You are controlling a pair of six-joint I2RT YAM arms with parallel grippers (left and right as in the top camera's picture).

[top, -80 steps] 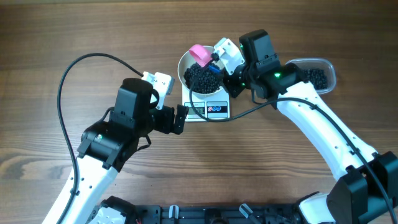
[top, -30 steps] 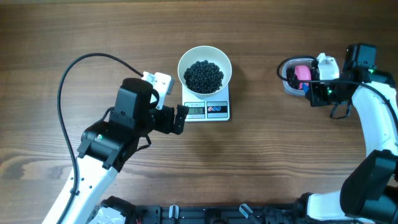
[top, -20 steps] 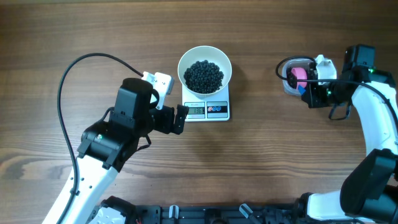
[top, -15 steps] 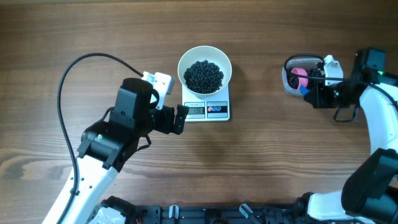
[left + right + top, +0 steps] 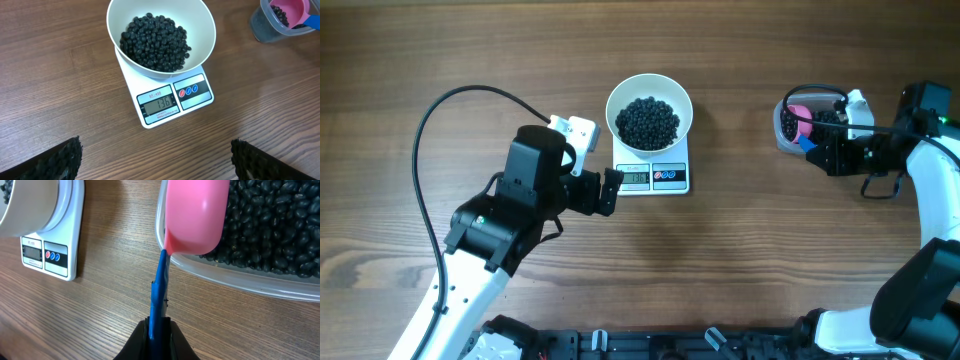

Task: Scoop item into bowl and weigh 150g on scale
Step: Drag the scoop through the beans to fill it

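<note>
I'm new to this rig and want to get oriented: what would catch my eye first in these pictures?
Your eye lands on the white bowl heaped with black beans, sitting on the scale at the centre, whose display reads 136. Off to the right, the right gripper is shut on the blue handle of a pink scoop held at a clear tub of more beans.

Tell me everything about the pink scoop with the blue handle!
The scoop is a small, smooth pink cup that looks like plastic, joined to a thin, flat blue handle. The right gripper holds the end of the handle, with its jaws shut on it. The cup reaches over the rim of the clear tub, above the black beans inside. In the right wrist view only the cup's rounded outside shows.
</note>
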